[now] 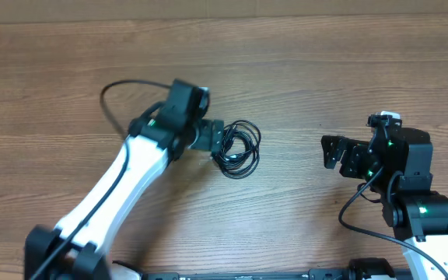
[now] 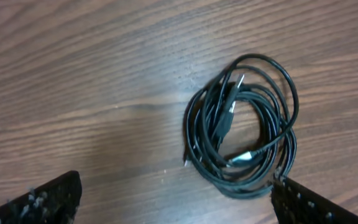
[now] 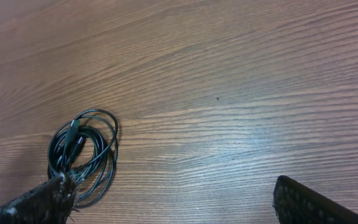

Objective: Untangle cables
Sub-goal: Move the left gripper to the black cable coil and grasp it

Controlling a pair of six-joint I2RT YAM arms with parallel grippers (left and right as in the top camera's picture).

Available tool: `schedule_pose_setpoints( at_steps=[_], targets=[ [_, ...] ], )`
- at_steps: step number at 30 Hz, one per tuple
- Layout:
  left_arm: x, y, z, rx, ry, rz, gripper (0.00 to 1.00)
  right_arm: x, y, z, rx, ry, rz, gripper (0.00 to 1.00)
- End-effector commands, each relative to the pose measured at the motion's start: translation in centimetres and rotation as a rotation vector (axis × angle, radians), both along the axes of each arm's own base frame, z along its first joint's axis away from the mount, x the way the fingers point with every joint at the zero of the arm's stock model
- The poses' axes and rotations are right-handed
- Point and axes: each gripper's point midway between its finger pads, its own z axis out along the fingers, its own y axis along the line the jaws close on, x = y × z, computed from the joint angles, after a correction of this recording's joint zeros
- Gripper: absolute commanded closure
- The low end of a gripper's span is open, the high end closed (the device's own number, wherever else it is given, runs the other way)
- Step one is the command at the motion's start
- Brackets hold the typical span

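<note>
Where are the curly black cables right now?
The cables lie coiled on the wooden table near the middle of the overhead view, just beyond the left fingers, with the right fingers farther off on the other side.

The left arm (image 1: pixel 123 187) and right arm (image 1: pixel 418 210) share white shells on their long links, black joint housings with small green lights (lit), thick black wiring (image 1: pixel 115 89) looping outside, and black speckled fingers (image 2: pixel 48 199).
</note>
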Motion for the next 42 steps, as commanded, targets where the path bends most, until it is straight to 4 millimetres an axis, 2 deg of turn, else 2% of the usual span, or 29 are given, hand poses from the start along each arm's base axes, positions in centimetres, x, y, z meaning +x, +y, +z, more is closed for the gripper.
schedule_pose_setpoints(
  at_steps=[1,9,13,15,17,19,20,22,25,37,39,41,42],
  targets=[
    [1.2,-0.6,-1.1,0.040,0.053,0.023,0.04,0.4,0.3,1.4,0.004,-0.037,0.011,0.00],
    [1.2,-1.7,-6.9,0.042,0.196,0.017,0.16,0.3,0.3,1.4,0.005,-0.037,0.010,0.00],
    [1.8,-3.0,-8.6,-0.005,0.215,-0.003,0.19,0.3,0.3,1.4,0.005,-0.037,0.010,0.00],
    [2.0,-3.7,-9.1,-0.035,0.220,-0.015,0.19,0.3,0.3,1.4,0.005,-0.036,0.010,0.00],
    [2.1,-4.0,-9.4,-0.046,0.221,-0.019,0.23,0.3,0.3,1.4,0.005,-0.036,0.010,0.00],
    [2.0,-3.9,-10.0,-0.037,0.234,-0.017,0.37,0.3,0.3,1.4,0.005,-0.037,0.010,0.00],
    [1.9,-3.9,-10.3,-0.035,0.240,-0.017,0.39,0.3,0.3,1.4,0.004,-0.036,0.011,0.00],
    [1.5,-3.6,-11.0,-0.017,0.268,-0.013,0.51,0.3,0.3,1.4,0.005,-0.037,0.010,0.00],
    [1.0,-3.0,-11.4,0.009,0.289,-0.006,0.61,0.4,0.3,1.4,0.004,-0.037,0.011,0.00],
    [0.0,-2.8,-12.0,0.026,0.320,-0.003,0.66,0.3,0.3,1.4,0.005,-0.037,0.010,0.00],
    [-0.2,-2.7,-12.3,0.027,0.322,-0.003,0.72,0.3,0.3,1.4,0.005,-0.036,0.010,0.00],
    [-0.3,-2.7,-12.3,0.027,0.324,-0.003,0.91,0.3,0.3,1.4,0.005,-0.037,0.010,0.00],
    [-0.2,-2.8,-12.3,0.024,0.323,-0.003,0.96,0.3,0.3,1.4,0.005,-0.036,0.011,0.00]
  ],
)
